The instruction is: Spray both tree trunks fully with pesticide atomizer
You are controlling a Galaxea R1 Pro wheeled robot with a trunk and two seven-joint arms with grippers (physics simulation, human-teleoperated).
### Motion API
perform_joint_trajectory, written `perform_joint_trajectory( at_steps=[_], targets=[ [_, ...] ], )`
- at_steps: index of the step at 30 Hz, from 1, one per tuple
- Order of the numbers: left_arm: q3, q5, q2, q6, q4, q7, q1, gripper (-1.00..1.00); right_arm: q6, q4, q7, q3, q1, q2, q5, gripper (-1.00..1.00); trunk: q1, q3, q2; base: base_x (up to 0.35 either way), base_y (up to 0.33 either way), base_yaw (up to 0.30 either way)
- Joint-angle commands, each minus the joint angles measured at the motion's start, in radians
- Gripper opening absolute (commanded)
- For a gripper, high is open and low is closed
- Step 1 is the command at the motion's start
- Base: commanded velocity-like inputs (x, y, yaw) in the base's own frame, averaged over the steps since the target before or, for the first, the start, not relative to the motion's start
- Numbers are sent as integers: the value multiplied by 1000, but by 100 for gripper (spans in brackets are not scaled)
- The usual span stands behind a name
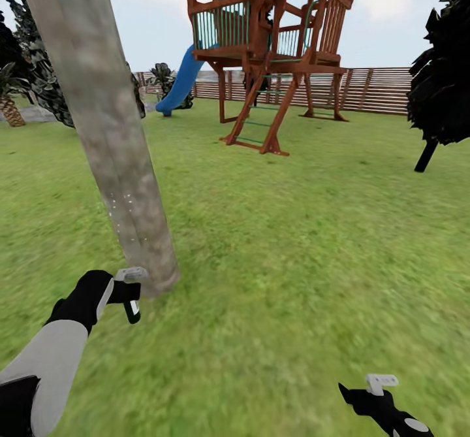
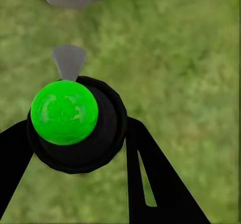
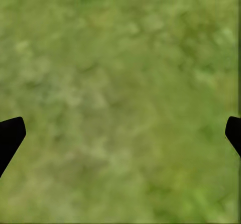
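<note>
Left gripper (image 1: 124, 291) clamped on the small black pesticide atomizer (image 2: 75, 128) with grey trigger head and green spot — its nozzle held just beside the base of the leaning, mottled grey-brown tree trunk (image 1: 111, 130), which bears tiny white specks. Right gripper (image 3: 120, 133) hangs wide apart over the green grass lawn (image 1: 313, 241). Behind: a wooden play tower (image 1: 271, 45) — brown slatted fence (image 1: 385, 89) beyond.

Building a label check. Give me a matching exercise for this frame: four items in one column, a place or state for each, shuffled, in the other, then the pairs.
1. atomizer
2. right gripper
3. trunk
4. slide

a. open over grass
b. blue, beside the play tower
c. held in the left gripper
d. leaning, white specks low down

Pairs: 1-c, 2-a, 3-d, 4-b
</note>
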State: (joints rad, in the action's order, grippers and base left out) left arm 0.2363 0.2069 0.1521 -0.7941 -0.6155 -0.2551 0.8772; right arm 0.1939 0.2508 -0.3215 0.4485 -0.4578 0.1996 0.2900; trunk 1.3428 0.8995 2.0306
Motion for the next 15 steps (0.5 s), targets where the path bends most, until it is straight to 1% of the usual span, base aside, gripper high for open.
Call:
perform_joint_trajectory(
  at_steps=[1,3,4,7,8,11,13,15],
  targets=[
    [4,11,0,-3,6,-8,0,-100,4,-1,-5,9,-1,0,9,100,0,1,0,293,-42,6],
    [7,12,3,5,53,-7,0,-100,4,-1,-5,9,-1,0,9,100,0,1,0,305,-12,2],
    [13,13,3,33,77,-7,0,-100,4,-1,-5,9,-1,0,9,100,0,1,0,322,-4,62],
    [23,13,4,158,166,6,0,-100,4,-1,-5,9,-1,0,9,100,0,1,0,334,-1,211],
    [24,13,3,173,182,10,0,-100,4,-1,-5,9,-1,0,9,100,0,1,0,297,0,268],
    [24,13,3,182,199,12,0,-100,4,-1,-5,9,-1,0,9,100,0,1,0,80,0,130],
    [25,10,1,185,200,13,-20,-100,4,-1,-5,9,-1,0,9,100,0,1,0,8,0,14],
    [26,9,-1,185,200,13,-30,-100,4,-1,-5,10,-1,0,9,100,0,1,0,104,-58,3]
  ],
)
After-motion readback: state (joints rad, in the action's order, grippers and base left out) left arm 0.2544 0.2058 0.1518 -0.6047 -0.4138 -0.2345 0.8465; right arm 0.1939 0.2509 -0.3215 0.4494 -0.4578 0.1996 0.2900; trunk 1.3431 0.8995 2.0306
